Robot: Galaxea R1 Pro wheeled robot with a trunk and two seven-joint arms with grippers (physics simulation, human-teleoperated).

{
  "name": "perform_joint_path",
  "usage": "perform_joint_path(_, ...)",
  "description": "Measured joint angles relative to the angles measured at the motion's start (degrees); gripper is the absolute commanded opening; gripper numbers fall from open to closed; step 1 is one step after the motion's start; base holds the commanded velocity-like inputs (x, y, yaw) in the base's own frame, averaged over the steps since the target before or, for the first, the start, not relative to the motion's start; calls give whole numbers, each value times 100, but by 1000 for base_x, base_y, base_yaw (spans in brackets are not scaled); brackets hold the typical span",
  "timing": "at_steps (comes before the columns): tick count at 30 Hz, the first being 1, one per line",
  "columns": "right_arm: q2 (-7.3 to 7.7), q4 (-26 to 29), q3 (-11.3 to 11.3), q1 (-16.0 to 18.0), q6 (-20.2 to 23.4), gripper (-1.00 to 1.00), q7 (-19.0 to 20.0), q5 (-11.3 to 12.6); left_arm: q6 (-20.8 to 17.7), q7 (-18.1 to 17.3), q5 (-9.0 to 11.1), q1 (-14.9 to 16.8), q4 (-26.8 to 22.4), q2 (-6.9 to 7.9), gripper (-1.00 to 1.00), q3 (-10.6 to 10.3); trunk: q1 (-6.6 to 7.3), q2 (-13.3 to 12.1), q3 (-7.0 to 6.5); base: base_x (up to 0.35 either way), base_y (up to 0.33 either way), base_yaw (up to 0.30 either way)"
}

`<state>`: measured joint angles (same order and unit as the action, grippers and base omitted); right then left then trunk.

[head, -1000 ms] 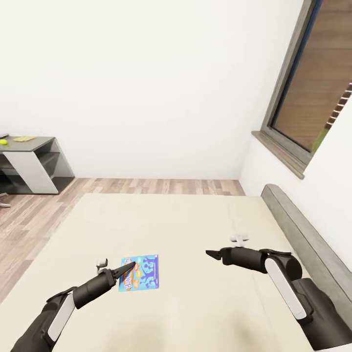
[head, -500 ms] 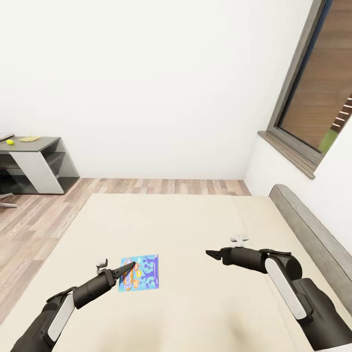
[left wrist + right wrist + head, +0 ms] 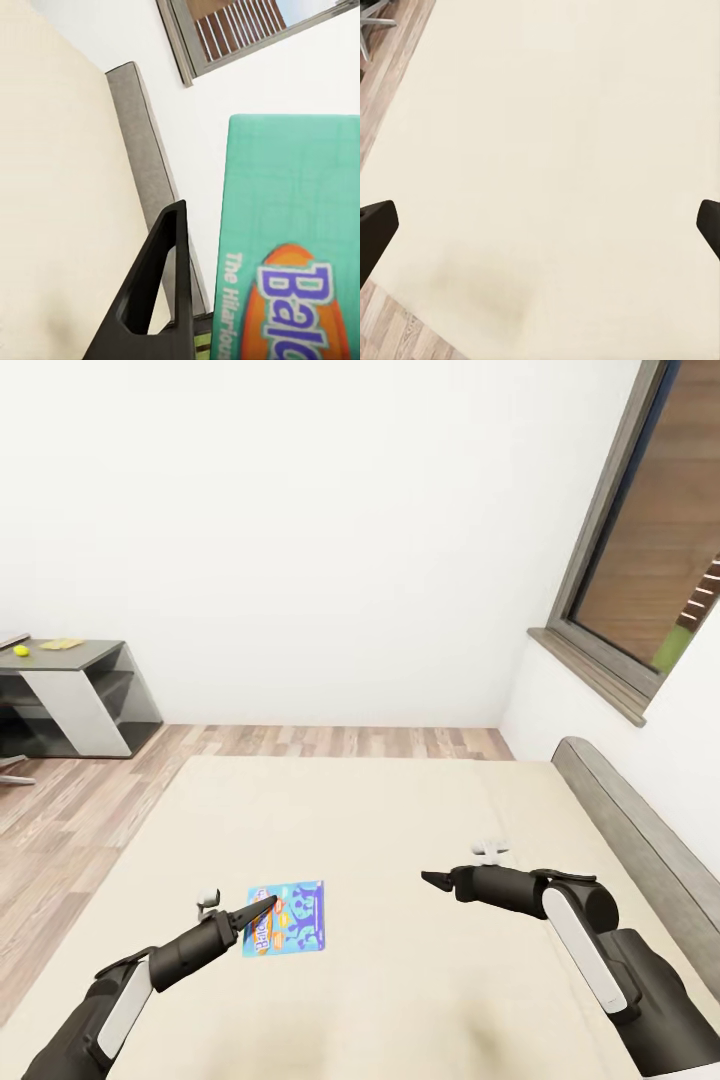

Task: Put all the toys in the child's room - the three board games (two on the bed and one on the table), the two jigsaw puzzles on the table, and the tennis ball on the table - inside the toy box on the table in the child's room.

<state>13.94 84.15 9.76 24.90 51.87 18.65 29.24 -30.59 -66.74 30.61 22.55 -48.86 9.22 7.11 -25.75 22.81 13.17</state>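
**Both arms out over the bed, one game box in hand**

Over the bed [image 3: 400, 830], seen from our head camera, both our arms reach forward above the beige mattress. Our left gripper [image 3: 262, 905] sits at the near edge of a blue board game [image 3: 287, 916] that shows flat against the mattress; from this angle we cannot tell whether the box lies on the bed or is lifted off it. Our right gripper [image 3: 432, 880] hangs above bare mattress, well apart from the box, nearer the grey headboard [image 3: 640, 840]. Past the far end of the bed, against the white wall, stands the table [image 3: 85, 660], with the tennis ball [image 3: 20, 650] and a flat yellow item [image 3: 58, 644] on its top. A dark-framed window [image 3: 640, 560] sits above the headboard.

From our left wrist camera, a green-edged face of the board game [image 3: 292, 240] with printed lettering fills one side, pressed close beside one black finger [image 3: 161, 292]; the gripper looks clamped on the box. Beyond it run the mattress, the headboard [image 3: 142, 150] and the window [image 3: 240, 30].

From our right wrist camera, two black fingertips [image 3: 375, 232] stand wide apart at the picture's edges with nothing between them, over the bed [image 3: 555, 150] and a strip of wood floor [image 3: 390, 60].
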Motion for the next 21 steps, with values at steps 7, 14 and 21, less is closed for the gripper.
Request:
perform_joint_path(7,0,0,-1,0,-1,100,1,-1,-2,-2,-5,-1,-1,0,-100,1,0,0,0,0,33,0)
perform_joint_path(14,0,-3,-2,0,-2,100,3,0,-3,-8,-5,0,-2,-1,-100,2,0,0,0,0,194,0)
perform_joint_path(21,1,-4,-3,-1,-3,100,-7,0,-3,-1,-7,1,-1,-3,-100,1,0,0,0,0,236,-58)
